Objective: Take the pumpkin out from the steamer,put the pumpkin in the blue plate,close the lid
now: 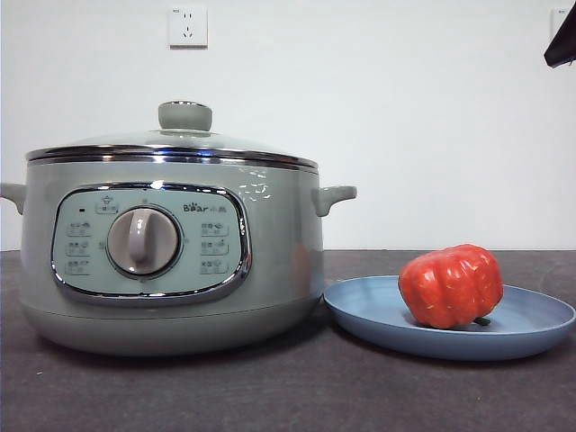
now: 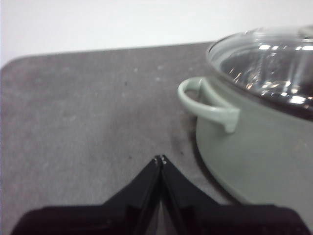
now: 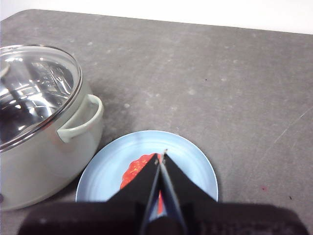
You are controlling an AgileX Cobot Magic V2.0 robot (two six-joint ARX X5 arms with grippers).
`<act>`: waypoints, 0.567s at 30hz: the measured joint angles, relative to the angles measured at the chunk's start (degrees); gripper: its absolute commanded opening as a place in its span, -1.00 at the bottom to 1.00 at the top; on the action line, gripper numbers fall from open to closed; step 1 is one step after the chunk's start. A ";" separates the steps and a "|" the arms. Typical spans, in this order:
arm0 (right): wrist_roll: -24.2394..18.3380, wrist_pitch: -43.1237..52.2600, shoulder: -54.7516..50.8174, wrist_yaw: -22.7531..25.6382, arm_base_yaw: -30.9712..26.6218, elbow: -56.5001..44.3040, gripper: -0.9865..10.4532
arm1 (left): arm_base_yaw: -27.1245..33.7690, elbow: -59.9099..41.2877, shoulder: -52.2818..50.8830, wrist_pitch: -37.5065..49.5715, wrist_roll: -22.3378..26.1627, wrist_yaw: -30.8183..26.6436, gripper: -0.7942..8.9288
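two grippers were in your wrist views, both pinched together with nothing between the jaws. your left gripper point(image 2: 160, 159) hung over bare table point(image 2: 83, 112) just beside the steamer point(image 2: 259, 161), near its side handle point(image 2: 208, 103), touching nothing. your right gripper point(image 3: 161, 155) hovered above the blue plate point(image 3: 195, 164), clear of it, with the pumpkin point(image 3: 134, 169) showing red under the jaw tips. in the front view only a black tip point(image 1: 562, 38) showed at the top corner, the right one sitting high; the left was low, out of that view.

the pumpkin point(image 1: 452, 284) rested on the blue plate point(image 1: 531, 324), tipped on its side, stem low against the plate surface, sitting off-centre but well inside the rim. plate lay just beside the steamer point(image 1: 171, 261); whether rim touched the pot base, can't tell.

the lid point(image 1: 171, 148) sat level on the steamer, chrome rim seated all round, knob point(image 1: 185, 115) upright. the right wrist view also showed the lid point(image 3: 34, 93) covering the pot, and the glass point(image 2: 266, 61) was seen from the left wrist too.

judgement: all three steps looked done. pumpkin out and plated, lid closed. arms were likely parked apart so nothing could knock the lid or roll the pumpkin. it's round and glossy, so a nudge could roll it off the shallow plate.
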 measured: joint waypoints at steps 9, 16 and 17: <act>0.00 -0.04 0.02 0.00 0.00 0.00 -0.86 | 2.08 -1.49 0.00 0.72 -1.75 -0.11 -0.84; 0.00 -0.07 0.02 0.00 0.00 0.00 -0.86 | 2.38 -1.49 0.00 0.76 -2.34 -0.11 -0.84; 0.00 -0.04 0.00 0.00 0.00 0.00 -0.86 | 2.38 -1.49 0.00 0.76 -2.34 -0.11 -0.84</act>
